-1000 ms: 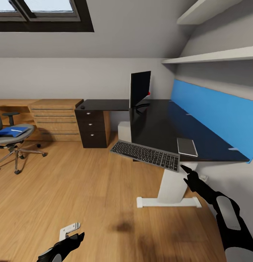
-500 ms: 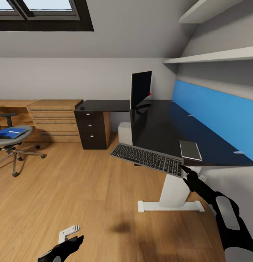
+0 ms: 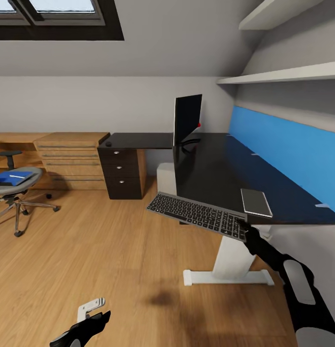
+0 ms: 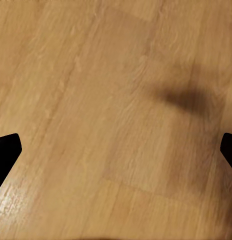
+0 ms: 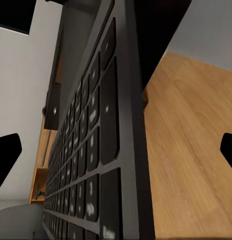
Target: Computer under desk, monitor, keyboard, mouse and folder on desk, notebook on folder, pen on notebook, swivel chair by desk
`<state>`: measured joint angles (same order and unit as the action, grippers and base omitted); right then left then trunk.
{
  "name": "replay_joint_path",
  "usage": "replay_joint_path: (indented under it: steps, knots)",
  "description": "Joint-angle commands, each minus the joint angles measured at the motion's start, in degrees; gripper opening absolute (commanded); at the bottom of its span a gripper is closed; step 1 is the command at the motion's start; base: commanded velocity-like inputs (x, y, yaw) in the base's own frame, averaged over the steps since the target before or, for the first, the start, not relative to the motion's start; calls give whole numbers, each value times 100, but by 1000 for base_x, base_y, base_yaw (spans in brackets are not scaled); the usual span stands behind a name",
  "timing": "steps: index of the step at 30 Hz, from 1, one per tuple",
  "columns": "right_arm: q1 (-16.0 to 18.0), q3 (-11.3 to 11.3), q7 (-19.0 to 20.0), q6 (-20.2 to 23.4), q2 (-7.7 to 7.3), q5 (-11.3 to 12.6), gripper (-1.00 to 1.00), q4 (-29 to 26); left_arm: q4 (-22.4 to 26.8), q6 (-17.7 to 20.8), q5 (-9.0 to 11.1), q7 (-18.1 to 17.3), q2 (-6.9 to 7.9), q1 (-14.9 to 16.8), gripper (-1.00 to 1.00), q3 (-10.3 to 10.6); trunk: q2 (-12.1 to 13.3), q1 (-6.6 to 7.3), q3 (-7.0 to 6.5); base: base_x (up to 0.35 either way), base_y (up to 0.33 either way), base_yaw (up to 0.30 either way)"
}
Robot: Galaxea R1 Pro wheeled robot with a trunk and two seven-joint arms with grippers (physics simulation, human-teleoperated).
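Wood planks cover the floor [image 3: 90, 250] in front of you, under grey walls and a sloped ceiling with a skylight [image 3: 57, 17] at upper left. At far left the chair [image 3: 13, 190] stands well apart from the desk, with the blue folder [image 3: 8, 178] on its seat and a pale pen [image 3: 16, 176] lying on that. Next come the low wooden cabinets [image 3: 71, 159], then the dark drawer unit [image 3: 120, 171]. A small dark mouse [image 3: 108, 143] sits on the desk's [image 3: 211, 168] black top above the drawers. Your left gripper [image 3: 93, 320] hangs low over the floor; in its wrist view the fingers [image 4: 6, 152] stand spread with bare planks between them. The pale computer [image 3: 165, 178] sits under the desk, and the monitor [image 3: 186, 118] stands on top, seen nearly edge-on. Your right gripper [image 3: 244, 229] stands open around the near end of the keyboard [image 3: 199, 214], which rests on the desk, jutting out over the front edge. A flat grey notebook [image 3: 256, 202] lies on the desk just beyond. A blue panel [image 3: 288, 154] and two shelves [image 3: 283, 74] line the right wall. No writing is legible anywhere.
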<state>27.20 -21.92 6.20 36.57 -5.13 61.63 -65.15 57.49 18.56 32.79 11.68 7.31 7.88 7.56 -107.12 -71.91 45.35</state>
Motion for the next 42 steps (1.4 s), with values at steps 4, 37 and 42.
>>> replay_joint_path:
  steps: [4, 37, 42]
  knots:
    - [3, 137, 21, 31, 55, -10, 100, 17, 11, 8, 59, 56, 8, 3, 100, 26, -3, 1, 5, 4, 1, 0]
    - [-3, 241, 421, 26, 276, -19, -100, -4, 1, 1, 61, 79, 8, 2, 100, 26, 358, 198, -156, 0, 0, 0]
    - [-11, 243, 1091, -1, 283, -32, -100, -6, -1, -1, 61, 80, 8, 2, 100, 26, 559, 308, -246, 0, 0, 0]
